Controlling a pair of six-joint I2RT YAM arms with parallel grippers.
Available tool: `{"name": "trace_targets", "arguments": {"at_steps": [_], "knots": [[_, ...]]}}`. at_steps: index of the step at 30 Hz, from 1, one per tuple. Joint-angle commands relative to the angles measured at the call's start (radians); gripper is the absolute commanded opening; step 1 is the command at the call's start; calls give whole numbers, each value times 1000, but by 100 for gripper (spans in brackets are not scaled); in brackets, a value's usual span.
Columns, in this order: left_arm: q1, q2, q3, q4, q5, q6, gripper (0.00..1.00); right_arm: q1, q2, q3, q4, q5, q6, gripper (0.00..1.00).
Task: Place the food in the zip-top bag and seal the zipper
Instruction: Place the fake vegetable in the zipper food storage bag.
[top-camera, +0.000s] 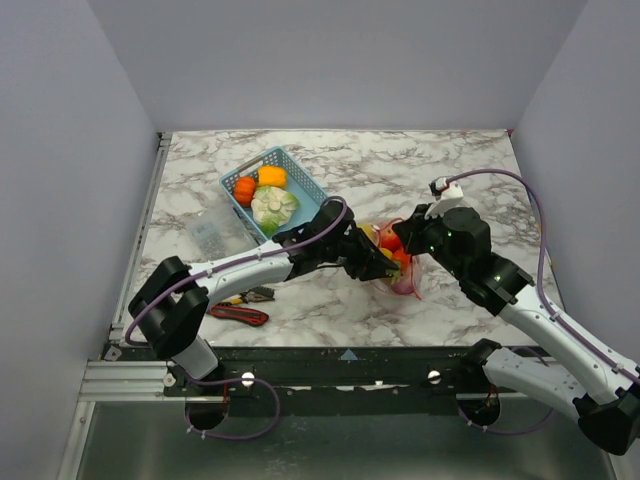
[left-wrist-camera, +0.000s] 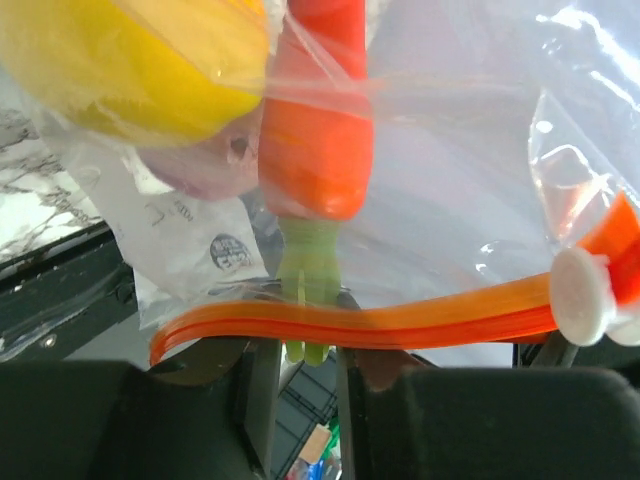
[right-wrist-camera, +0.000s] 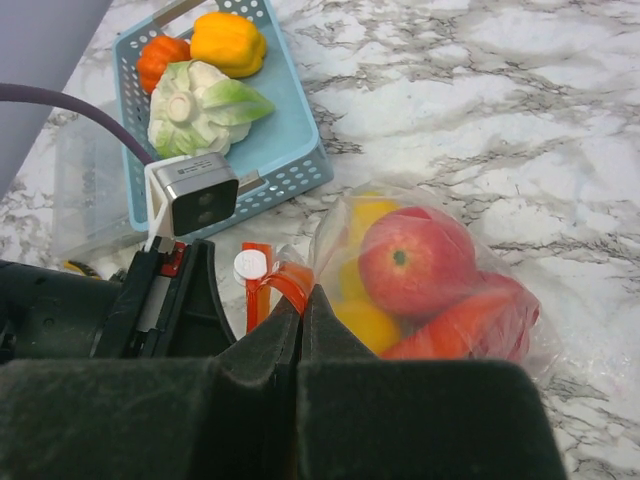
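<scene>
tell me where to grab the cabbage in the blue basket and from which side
Grip the cabbage across its round white body, coming from straight above. It lies low in the blue basket, whose walls would likely block a sideways approach, and the orange pepper sits close beyond it. The pointed green leaf looks like a poorer hold.

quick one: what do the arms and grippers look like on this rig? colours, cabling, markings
The left arm and right arm have white links between black joint housings, with a purple cable looping along each. The right arm carries small green lights. The left gripper and right gripper have matte black fingers. The left arm's wrist camera is white with a grey face. No legible markings.
</scene>
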Motion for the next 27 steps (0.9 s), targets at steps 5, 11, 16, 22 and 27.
{"name": "trace_targets", "arguments": {"at_steps": [5, 11, 16, 22, 27], "knots": [[7, -18, -81, 346, -7, -25, 42, 5, -9, -7, 66, 25, -8, 1], [14, -67, -131, 392, 34, 94, 63, 5, -8, -7, 63, 33, -7, 1], [36, -209, -215, 308, -9, 250, 71, 5, -11, -10, 62, 36, -7, 1], [58, -438, -206, 118, -107, 574, 67, 5, -10, -11, 64, 36, -8, 1], [114, -544, -116, -155, -301, 825, 68, 6, -11, -13, 66, 23, -11, 1]]}}
